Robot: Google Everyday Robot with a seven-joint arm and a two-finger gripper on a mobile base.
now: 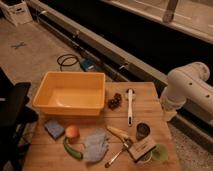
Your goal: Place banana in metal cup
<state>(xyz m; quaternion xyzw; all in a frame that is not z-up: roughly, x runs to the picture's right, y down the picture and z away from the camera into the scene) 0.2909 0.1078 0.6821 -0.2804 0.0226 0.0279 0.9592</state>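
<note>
Wooden table (150, 100): end effector (129, 144) open, above right edge.

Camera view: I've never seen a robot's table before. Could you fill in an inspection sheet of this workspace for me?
Surface: wooden table, crowded.
Job's things: banana lies flat beside the upright metal cup, not in it.
Clutter: yellow bin, dark grapes, white-handled utensil, blue sponge, peach, green vegetable, grey cloth, light green cup.
Grippers: gripper above the table's right edge, open, holding nothing; white arm at the right edge.
Cables: black coil on the floor behind the table.
Surroundings: concrete floor, white box, long ledge.
</note>
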